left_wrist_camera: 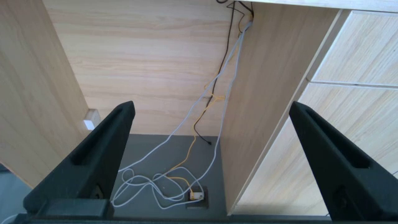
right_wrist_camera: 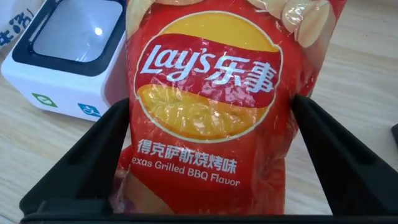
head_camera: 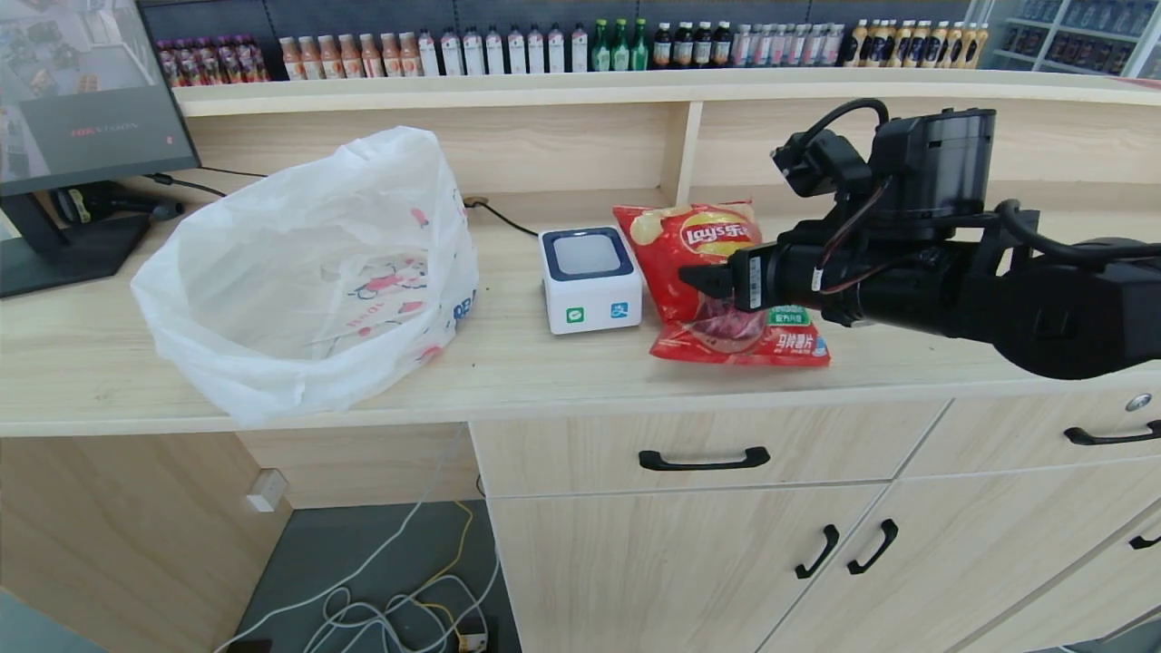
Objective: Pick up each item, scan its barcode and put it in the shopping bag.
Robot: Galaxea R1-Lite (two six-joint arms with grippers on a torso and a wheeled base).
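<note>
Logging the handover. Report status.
Left gripper open, low by the cabinet. Right gripper open, straddling chips on counter. Scanner beside chips, bag beyond; nothing between.

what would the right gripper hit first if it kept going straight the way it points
The chip bag: it already sits between the open jaws of the right gripper, so any push forward presses into it. The scanner seems next behind, though depth is unclear.

Bright, even overhead light. Soft shadow under shopping bag [head_camera: 308, 272]. Glare streaks on chip bag [right_wrist_camera: 211, 106] foil; lamp spot on scanner [right_wrist_camera: 68, 37] window. Head view edges bowed.
</note>
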